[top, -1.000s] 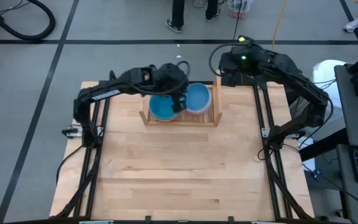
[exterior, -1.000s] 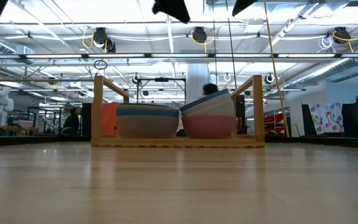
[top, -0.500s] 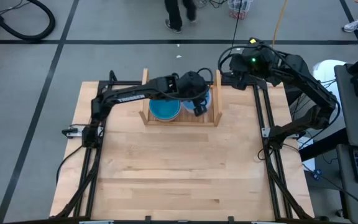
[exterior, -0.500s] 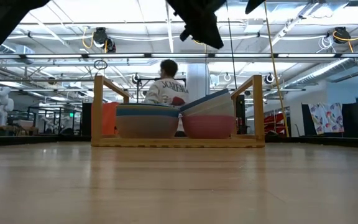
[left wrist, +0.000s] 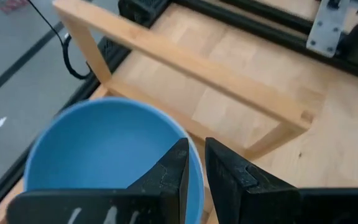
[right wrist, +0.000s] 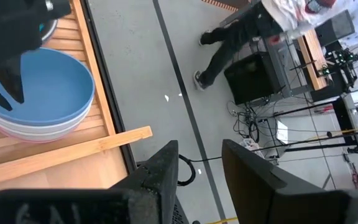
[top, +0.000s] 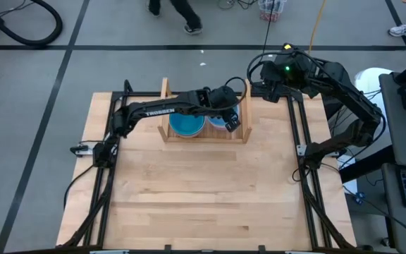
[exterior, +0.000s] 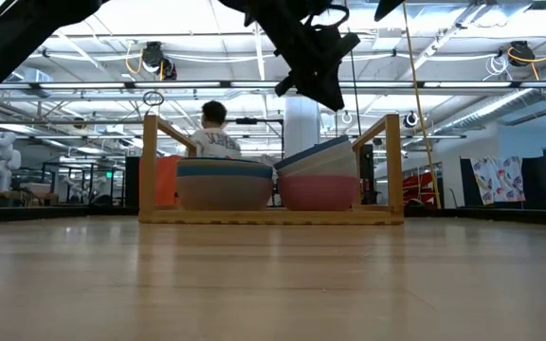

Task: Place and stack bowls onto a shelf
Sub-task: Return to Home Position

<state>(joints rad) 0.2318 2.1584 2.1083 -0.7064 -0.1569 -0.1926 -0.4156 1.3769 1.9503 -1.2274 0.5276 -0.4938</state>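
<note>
Two stacks of bowls (exterior: 224, 185) fill the shelf (exterior: 155, 161), but the pink-based one's top bowls sit tilted; left gripper (left wrist: 196, 149), nearly closed and empty, hangs over the pink-based stack (exterior: 318, 191) and is coming down to press them level; right gripper (right wrist: 199, 152) parked at back, slightly open.

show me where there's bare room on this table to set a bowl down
The tabletop is bare from the shelf to its near edge, between the two black arm frames. Crowded: the shelf holds two bowl stacks side by side, filling it, with the left gripper hanging over the right stack. The right arm waits at the far right corner.
</note>
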